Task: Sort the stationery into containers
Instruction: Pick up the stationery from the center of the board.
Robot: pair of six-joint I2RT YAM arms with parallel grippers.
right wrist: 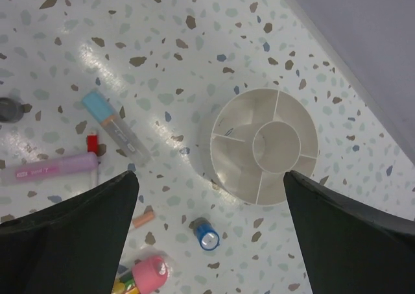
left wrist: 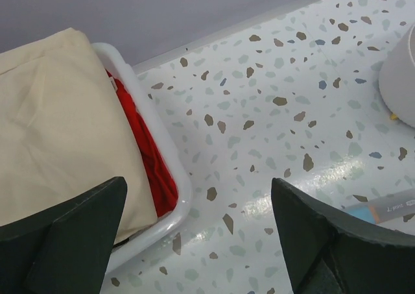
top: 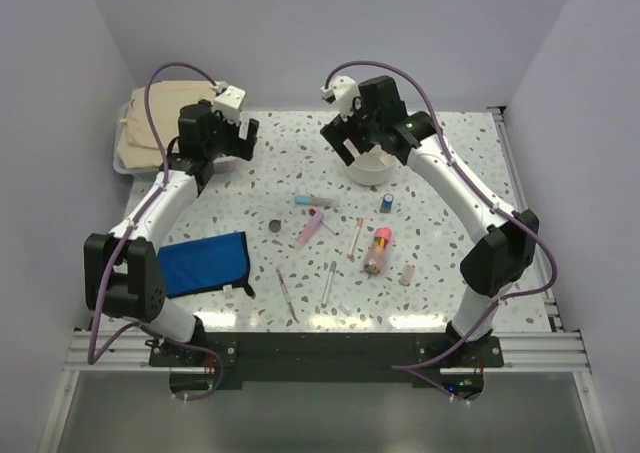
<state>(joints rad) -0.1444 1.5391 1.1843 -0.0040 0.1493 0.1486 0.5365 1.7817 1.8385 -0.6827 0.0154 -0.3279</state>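
We cannot read the print on the pink marker (right wrist: pixel 48 171). Only the right wrist shows compartments in the round white cup (right wrist: pixel 264 146). Left pincer (left wrist: pixel 198 200) and right pincer (right wrist: pixel 209 200) gape.

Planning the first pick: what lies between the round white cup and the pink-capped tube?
One short blue-capped stick, apart from both the cup and the tube; the right wrist view shows it best.

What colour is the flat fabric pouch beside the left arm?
Blue; the pouch shows best in the top external view.
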